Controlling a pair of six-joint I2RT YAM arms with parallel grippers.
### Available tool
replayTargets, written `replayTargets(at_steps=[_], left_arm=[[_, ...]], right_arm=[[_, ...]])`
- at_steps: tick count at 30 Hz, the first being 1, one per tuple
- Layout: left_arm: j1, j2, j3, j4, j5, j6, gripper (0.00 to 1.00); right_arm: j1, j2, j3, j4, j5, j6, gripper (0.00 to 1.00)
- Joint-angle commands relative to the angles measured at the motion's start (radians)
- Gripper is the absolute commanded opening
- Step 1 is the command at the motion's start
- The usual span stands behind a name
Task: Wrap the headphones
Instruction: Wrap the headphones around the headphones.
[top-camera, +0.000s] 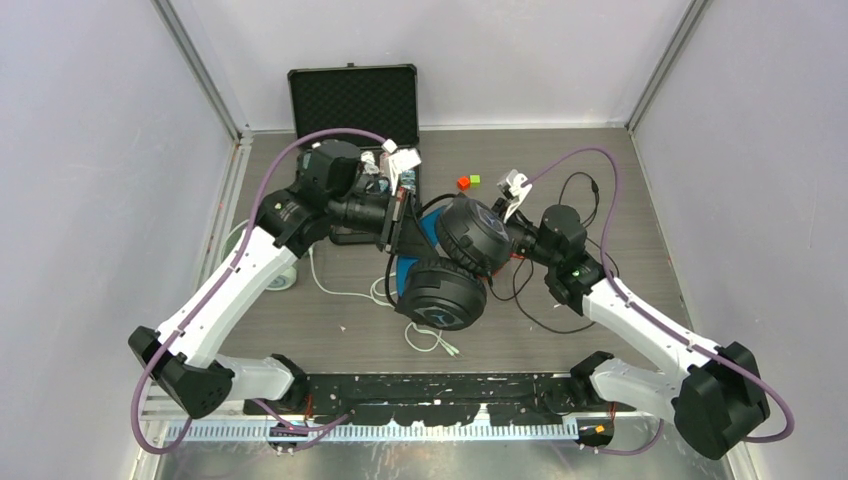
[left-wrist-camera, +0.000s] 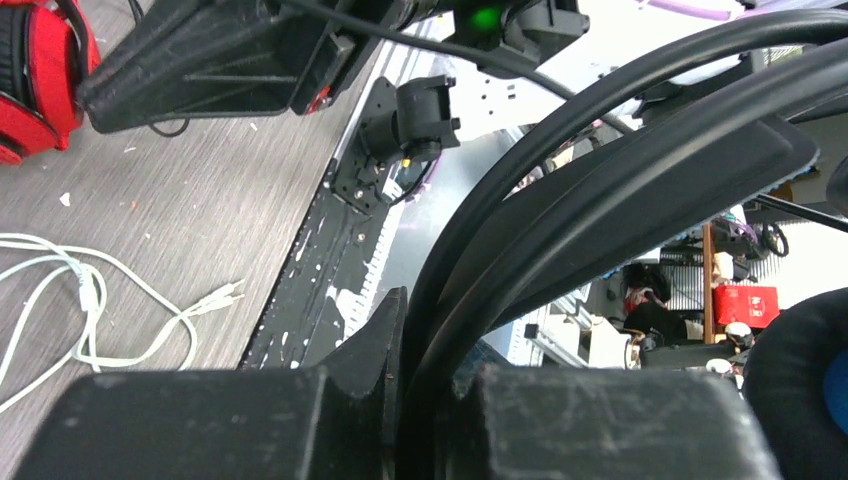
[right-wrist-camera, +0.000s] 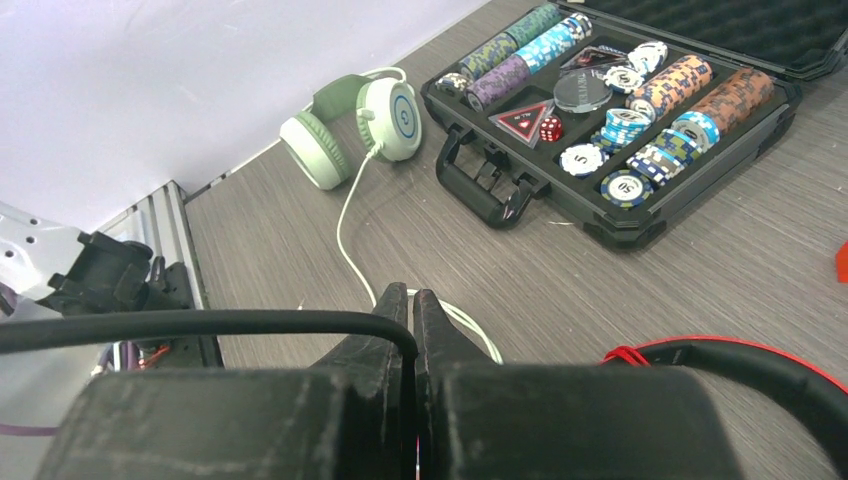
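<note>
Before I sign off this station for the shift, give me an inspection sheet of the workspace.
Surface: grey wood-grain table, small white specks.
Job's things: black headphones held between the arms; mint headphones and red headphones on the table.
Clutter: open poker chip case; red cube, green cube.
Grippers: left tool shut on the black headphones' headband; right tool shut on a black cable.
Cables: white cable loose on the table.
Surroundings: pale walls.

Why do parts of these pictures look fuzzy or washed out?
Left wrist: the headband sits close to the lens, so it looks soft, and the bright background is washed out. Right wrist: the chip case is sharp; the near tool is dark. Top view: even light, faint shadows.
</note>
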Motion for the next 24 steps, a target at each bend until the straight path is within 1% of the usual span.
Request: replayTargets(at_steps=[1,5,7,10,12,13,17,21,24], left_arm=[[-0.039,-0.020,-0.012,0.020,0.035,0.020,0.00],[-0.064,-0.021,-0.023,-0.033,0.063,0.098,0.00],[-0.064,-0.020,-0.012,-0.139,0.037,0.181,0.00],[-0.064,-0.005,0.024,-0.307,-0.039,0.345,0.00],[-0.066,0.013,0.055,-0.416,-0.122,0.431,0.00],[-0.068,0.020,0.070,-0.460,-0.192,0.462,0.00],[-0.074,0.034,0.102,-0.535,-0.415,0.538,0.00],[-0.095,0.069,0.154,-0.577,-0.640,0.568,0.00],[-0.106,0.110,0.204,-0.612,-0.806,0.550,0.00]], right_arm=[[0.004,0.023,0.060,0.017,0.034,-0.031,0.00],[0.004,0.027,0.076,0.001,0.075,-0.044,0.00],[0.004,0.021,0.101,-0.050,0.096,-0.073,0.00],[0.002,0.017,0.152,-0.153,0.103,-0.123,0.00],[0.002,0.012,0.188,-0.227,0.103,-0.150,0.01],[0.002,0.005,0.203,-0.261,0.104,-0.161,0.00],[0.001,-0.027,0.271,-0.421,0.100,-0.191,0.01],[0.001,-0.043,0.346,-0.591,0.071,-0.194,0.01],[0.000,-0.031,0.426,-0.719,0.065,-0.155,0.01]])
